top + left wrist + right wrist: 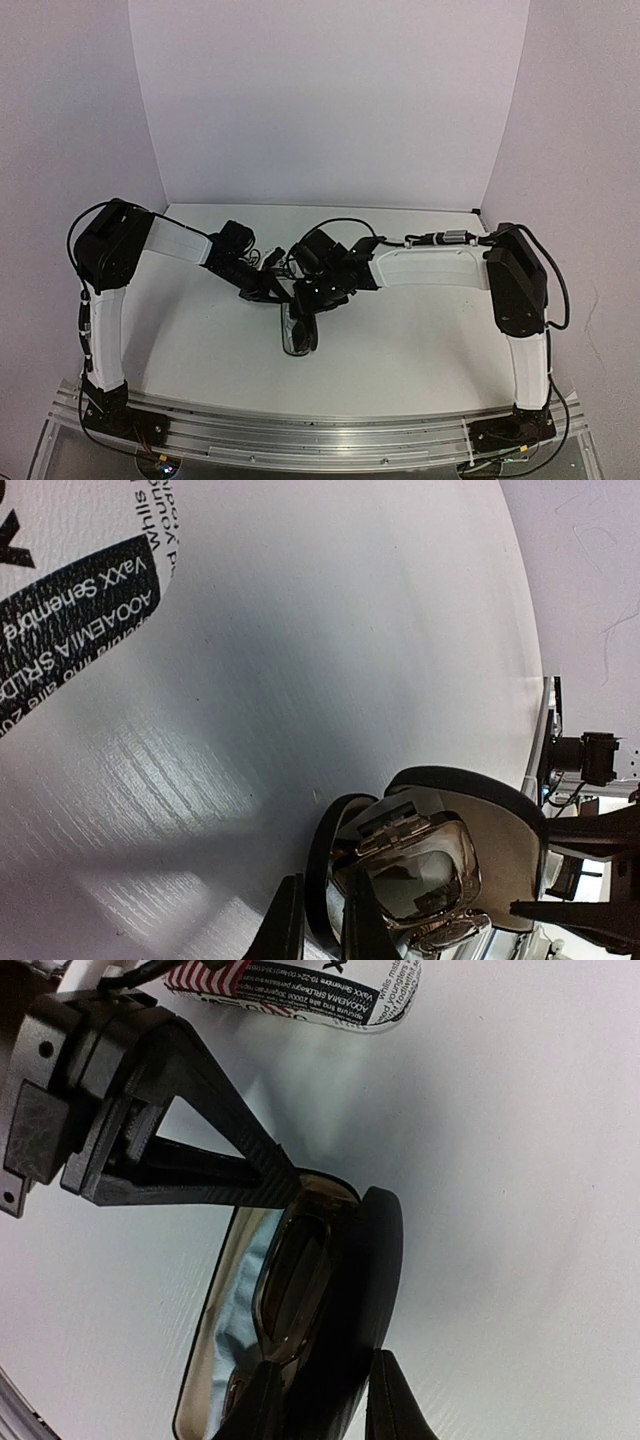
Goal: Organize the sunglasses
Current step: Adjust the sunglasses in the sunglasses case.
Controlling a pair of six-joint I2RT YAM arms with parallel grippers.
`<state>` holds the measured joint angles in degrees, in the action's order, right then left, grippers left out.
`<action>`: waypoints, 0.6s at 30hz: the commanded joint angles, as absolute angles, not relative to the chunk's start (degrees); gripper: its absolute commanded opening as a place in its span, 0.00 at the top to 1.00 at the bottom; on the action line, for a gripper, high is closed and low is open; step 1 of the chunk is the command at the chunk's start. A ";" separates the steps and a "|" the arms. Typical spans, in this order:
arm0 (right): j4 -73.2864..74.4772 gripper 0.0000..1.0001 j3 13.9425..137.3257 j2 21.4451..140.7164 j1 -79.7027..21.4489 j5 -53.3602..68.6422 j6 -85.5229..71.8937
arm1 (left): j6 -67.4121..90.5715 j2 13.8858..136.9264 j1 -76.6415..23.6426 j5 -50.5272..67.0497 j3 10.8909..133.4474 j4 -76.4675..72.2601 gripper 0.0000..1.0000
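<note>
Right wrist view shows the brown sunglasses [295, 1280] lying in the open black case [505, 850], left gripper [322, 905] pinching its rim, right gripper [325, 1370] seemingly clamped on the lid [385, 1250], so close it slowly, base steady.

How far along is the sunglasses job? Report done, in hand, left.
Done: the brown sunglasses lie inside the open black case, with a pale blue cloth. In hand: the left gripper pinches the case's rim; the right gripper straddles its lid, grip unclear. Left: close that case; the white pair is only partly in view, and the printed case lies apart.
</note>
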<state>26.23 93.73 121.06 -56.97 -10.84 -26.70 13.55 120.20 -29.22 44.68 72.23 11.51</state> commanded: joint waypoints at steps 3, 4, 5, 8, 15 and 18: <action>25.67 0.80 96.15 125.59 -60.66 -17.68 -28.24 | 14.05 120.07 -29.27 47.18 72.41 10.64 0.95; 26.48 0.81 96.86 126.36 -61.03 -18.87 -28.48 | 13.99 119.99 -29.27 47.20 72.43 10.77 0.96; 27.44 0.82 97.94 127.07 -61.31 -20.14 -28.70 | 13.89 119.91 -29.27 47.24 72.41 10.90 0.96; 30.93 0.82 101.93 129.33 -62.31 -24.03 -28.70 | 13.91 119.76 -29.27 47.40 72.19 11.04 0.96; 36.65 0.82 108.88 132.94 -64.44 -30.57 -23.27 | 14.22 119.71 -29.27 48.02 72.24 10.77 0.96; 37.83 0.82 110.56 135.30 -65.52 -31.38 -21.22 | 14.33 119.66 -29.27 48.38 72.25 10.70 0.96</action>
